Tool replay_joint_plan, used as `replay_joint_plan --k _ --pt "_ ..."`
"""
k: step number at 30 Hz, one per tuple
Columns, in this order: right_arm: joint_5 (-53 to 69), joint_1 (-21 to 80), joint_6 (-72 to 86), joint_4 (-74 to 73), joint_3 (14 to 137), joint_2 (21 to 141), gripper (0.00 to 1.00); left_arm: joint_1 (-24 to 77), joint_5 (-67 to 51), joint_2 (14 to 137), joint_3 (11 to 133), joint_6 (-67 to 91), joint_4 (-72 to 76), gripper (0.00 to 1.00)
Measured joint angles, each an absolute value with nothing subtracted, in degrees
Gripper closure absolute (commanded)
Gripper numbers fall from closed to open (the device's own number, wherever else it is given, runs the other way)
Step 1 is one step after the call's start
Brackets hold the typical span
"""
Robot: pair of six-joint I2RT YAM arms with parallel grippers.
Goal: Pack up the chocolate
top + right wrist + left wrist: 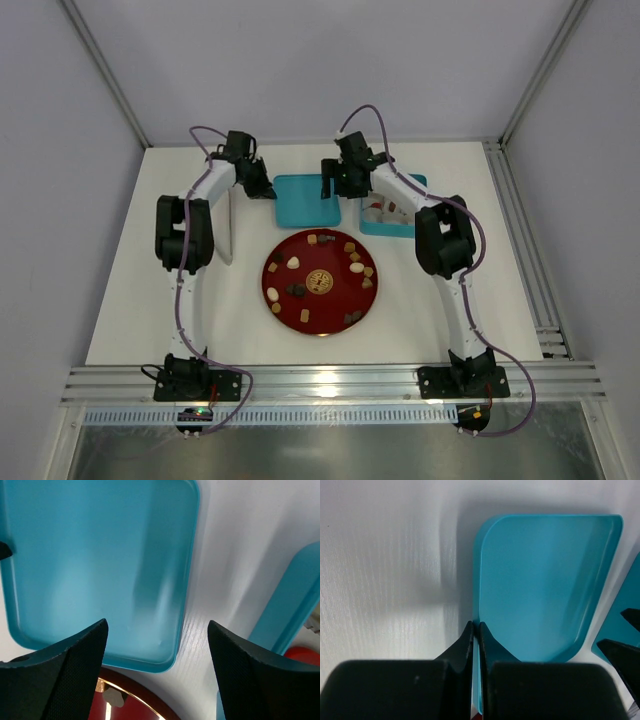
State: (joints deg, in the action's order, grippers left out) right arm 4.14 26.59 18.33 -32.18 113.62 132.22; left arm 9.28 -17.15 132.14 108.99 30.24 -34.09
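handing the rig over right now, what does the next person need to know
Left gripper: shut on the left rim of the teal tray, which is empty.
Right gripper: open, holding nothing, hovering over that tray's right edge.
Chocolates: every piece in view lies on the red plate, just on the near side of the tray.
Second teal tray, to the right: something white and red inside, partly hidden by the right arm.
Done: no piece visibly packed.
Left: all the pieces have to go from plate to packing; closing the right gripper on the empty tray's right edge probably comes next.
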Motion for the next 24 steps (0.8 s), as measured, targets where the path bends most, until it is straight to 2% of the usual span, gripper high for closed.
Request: replay_joint_plan --k 13,24 --pt "3.3 26.6 19.0 -33.5 118.1 137.4 0.3 7.8 -20.2 131.6 109.0 30.9 -34.0 1.0" --pt "4.4 26.6 20.3 -33.3 118.8 137.6 0.25 6.9 -22.5 130.6 109.0 31.0 -34.0 1.0"
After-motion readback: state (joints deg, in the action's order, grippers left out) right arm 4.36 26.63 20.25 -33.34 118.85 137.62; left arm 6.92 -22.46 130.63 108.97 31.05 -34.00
